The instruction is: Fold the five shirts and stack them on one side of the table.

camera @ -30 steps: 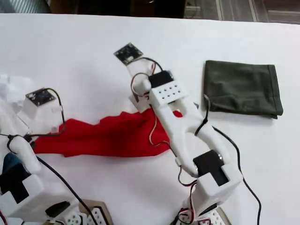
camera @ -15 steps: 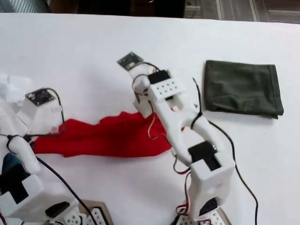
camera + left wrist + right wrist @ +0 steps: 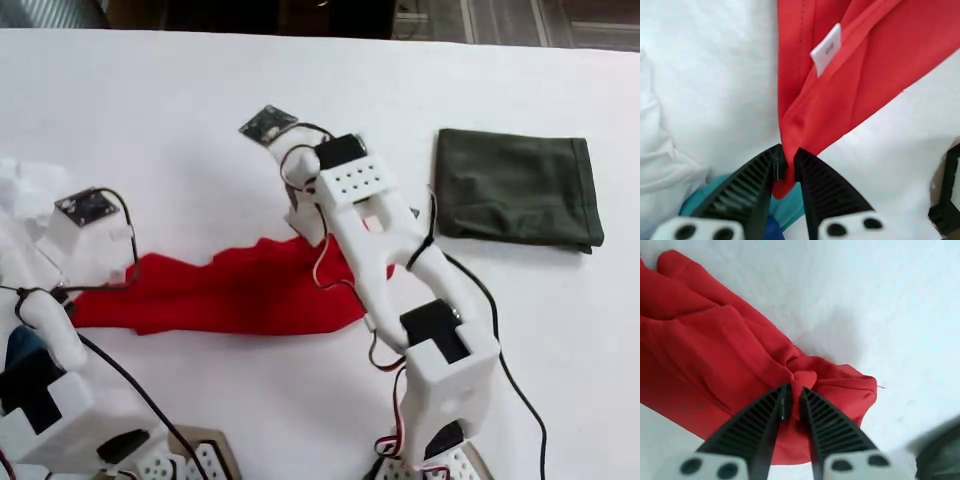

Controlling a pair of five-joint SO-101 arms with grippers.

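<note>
High view: white counter (image 3: 150, 100); one red shirt (image 3: 230, 290), bunched lengthwise into a long strip and stretched between the two arms; one green shirt (image 3: 515, 190), folded flat, lying well apart on the far side of the central arm from the red one. A dark floor (image 3: 500, 20) shows past the counter's far edge, and a wire (image 3: 325, 270) from the central arm trails over the red fabric. Left wrist view: left pincer (image 3: 787, 155), pressed together on a narrow end of the red shirt, which runs away from the tips with its white label (image 3: 826, 49) showing; a teal cloth (image 3: 700, 200) lies under the pincer, and a crumpled white cloth (image 3: 660, 150) lies just beside it, both probably shirts awaiting their turn. Right wrist view: right pincer (image 3: 794, 390), pinching a small knot of red fabric near the shirt's other end, with bare counter beyond the tips. Hazards, as judged: either hold takes little cloth and may slip under tension. The shirt is twisted, not spread, so a fold made now would come out lopsided. The wire may snag, and the left pincer may drag the teal cloth along.
</note>
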